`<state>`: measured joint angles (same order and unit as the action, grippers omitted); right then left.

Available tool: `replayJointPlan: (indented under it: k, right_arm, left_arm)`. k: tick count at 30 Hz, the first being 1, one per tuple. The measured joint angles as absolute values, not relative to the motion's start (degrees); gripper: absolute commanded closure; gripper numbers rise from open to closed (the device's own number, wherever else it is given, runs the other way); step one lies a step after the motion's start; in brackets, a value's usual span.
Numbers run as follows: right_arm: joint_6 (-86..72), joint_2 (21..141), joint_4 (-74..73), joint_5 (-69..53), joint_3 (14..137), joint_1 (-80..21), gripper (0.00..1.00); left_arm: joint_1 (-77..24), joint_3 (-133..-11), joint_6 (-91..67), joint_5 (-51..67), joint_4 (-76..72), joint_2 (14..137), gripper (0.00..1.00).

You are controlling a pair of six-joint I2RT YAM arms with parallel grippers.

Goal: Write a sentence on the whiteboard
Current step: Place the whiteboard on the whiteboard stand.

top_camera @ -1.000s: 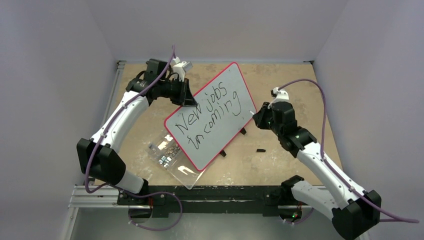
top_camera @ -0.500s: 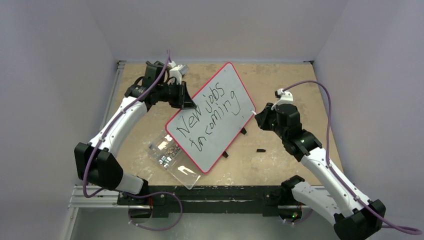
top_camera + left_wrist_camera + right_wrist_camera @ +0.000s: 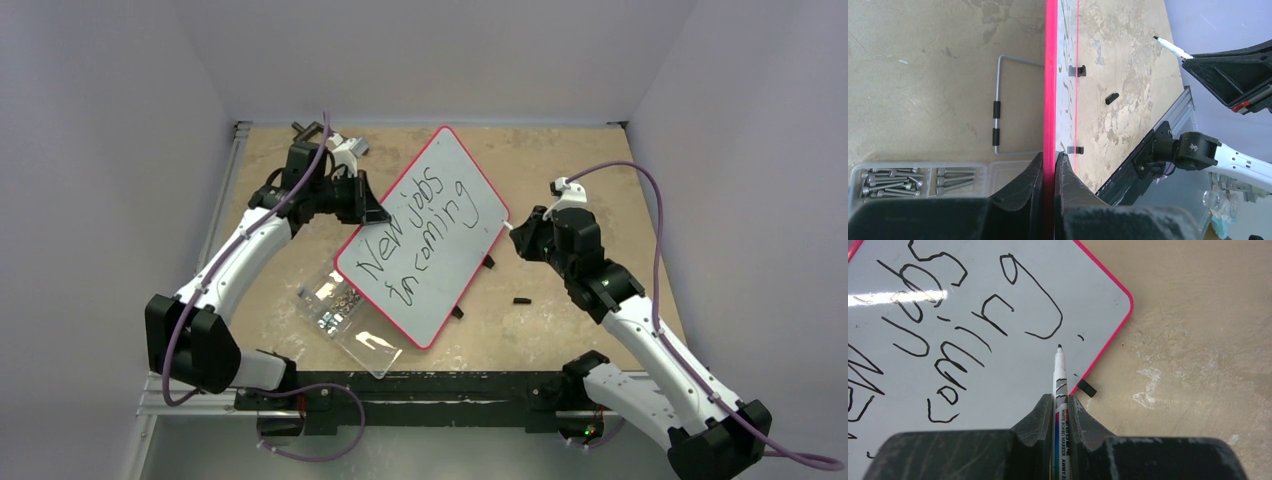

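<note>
The whiteboard (image 3: 455,262), white with a red rim, lies slanted mid-table. It carries the sentence (image 3: 420,235) "New jobs incoming" in black, in two lines. My left gripper (image 3: 372,212) is shut on the board's left rim; in the left wrist view that rim (image 3: 1050,75) runs edge-on between the jaws of the left gripper (image 3: 1050,156). My right gripper (image 3: 1060,399) is shut on a whiteboard marker (image 3: 1060,375). The marker's tip points at the whiteboard (image 3: 998,370) just below the last "g" of the sentence (image 3: 948,315), near the right corner. Whether the tip touches cannot be told.
A clear plastic box of screws (image 3: 335,305) lies partly under the board's near-left edge. A small black piece (image 3: 521,300) rests on the table right of the board. A bent wire stand (image 3: 998,115) is under the board. Walls close three sides.
The left arm has turned the whiteboard: its far corner swung left and its near corner swung right. The right gripper with the marker drew back slightly to the right, then held still.
</note>
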<state>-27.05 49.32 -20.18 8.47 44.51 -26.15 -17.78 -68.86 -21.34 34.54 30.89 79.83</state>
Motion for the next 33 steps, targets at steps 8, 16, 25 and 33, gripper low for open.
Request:
replayJointPlan:
  k: [8,16,25,33]
  right_arm:
    - [-27.0,49.4,-20.2,8.4,44.5,-26.2,1.00]
    - [-27.0,49.5,-20.2,8.4,44.5,-26.2,1.00]
    - [-27.0,49.9,-20.1,8.0,44.5,-26.2,1.00]
    - [-27.0,50.6,-19.7,8.0,44.5,-26.2,1.00]
  left_arm:
    - [-17.7,-65.0,-23.4,32.4,28.0,78.1,1.00]
    - [-17.7,-64.0,-24.1,31.0,26.8,77.8,0.95]
    - [-17.8,-62.3,-24.3,27.6,26.4,77.2,0.88]
    - [-18.3,-62.0,-23.7,25.4,26.4,76.7,0.84]
